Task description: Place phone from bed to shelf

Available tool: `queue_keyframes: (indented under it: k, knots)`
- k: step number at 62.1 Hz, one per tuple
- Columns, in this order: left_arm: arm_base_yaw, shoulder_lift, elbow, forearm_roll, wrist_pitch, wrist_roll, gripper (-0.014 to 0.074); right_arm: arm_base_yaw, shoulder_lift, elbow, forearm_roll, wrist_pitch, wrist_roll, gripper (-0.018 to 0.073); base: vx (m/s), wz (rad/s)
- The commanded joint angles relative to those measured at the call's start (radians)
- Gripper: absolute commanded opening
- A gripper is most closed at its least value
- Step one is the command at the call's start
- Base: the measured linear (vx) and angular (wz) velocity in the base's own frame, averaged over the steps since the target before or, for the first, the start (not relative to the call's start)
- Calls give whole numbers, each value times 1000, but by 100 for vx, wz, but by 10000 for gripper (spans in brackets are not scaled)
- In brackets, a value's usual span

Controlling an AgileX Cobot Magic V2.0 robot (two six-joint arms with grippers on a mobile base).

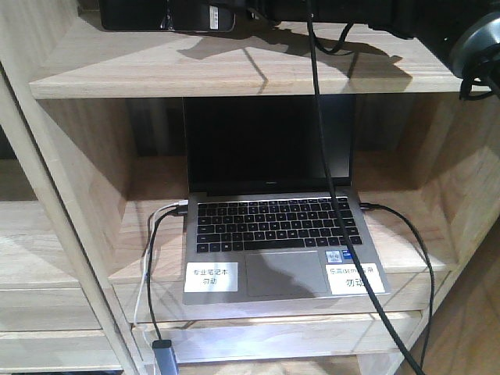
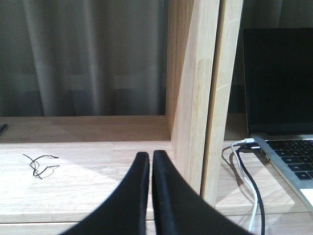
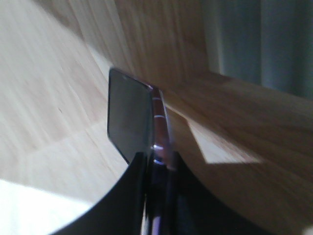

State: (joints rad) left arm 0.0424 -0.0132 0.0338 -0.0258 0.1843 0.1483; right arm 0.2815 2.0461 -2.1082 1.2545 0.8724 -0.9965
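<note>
My right gripper [image 3: 156, 159] is shut on the phone [image 3: 129, 117], a thin black glossy slab with a rose-gold edge. I see it edge-on, held just above a pale wood board of the shelf [image 3: 49, 98]. In the front view a black slab with a white sticker, apparently the phone [image 1: 156, 17], sits at the top edge over the shelf's upper board [image 1: 234, 74]. My left gripper [image 2: 150, 155] is shut on nothing and hovers over a lower board of the shelf [image 2: 98, 161]. The bed is out of view.
An open silver laptop [image 1: 269, 226] stands in the middle compartment, with cables [image 1: 344, 195] hanging in front and plugged into both sides. A thick upright board [image 2: 200, 98] separates my left gripper from the laptop [image 2: 279, 83]. A loose black wire [image 2: 39, 165] lies on the left board.
</note>
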Motion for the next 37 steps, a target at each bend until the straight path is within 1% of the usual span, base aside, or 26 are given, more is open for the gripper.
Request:
queue_keyframes:
  k: [1, 11, 16, 24, 30, 37]
  knots:
    - [-4, -13, -21, -9, -72, -6, 1, -6, -54, -31, 17, -32, 1, 161, 0, 0]
    - [-4, -13, -21, -9, -72, -6, 1, -6, -54, -31, -17, -63, 31, 320, 0, 0]
    - [-4, -13, -21, -9, -72, -6, 1, -6, -54, -31, -18, -79, 48, 426, 0, 0]
    - [-4, -13, -21, -9, -72, -6, 1, -6, -54, -31, -33, -88, 65, 561, 0, 0]
    - [-4, -13, -21, -9, -72, -6, 1, -7, -57, -31, -54, -88, 75, 627, 0, 0]
    - [-4, -13, -21, -9, -72, -6, 1, -7, -67, -31, -98, -88, 99, 634, 0, 0]
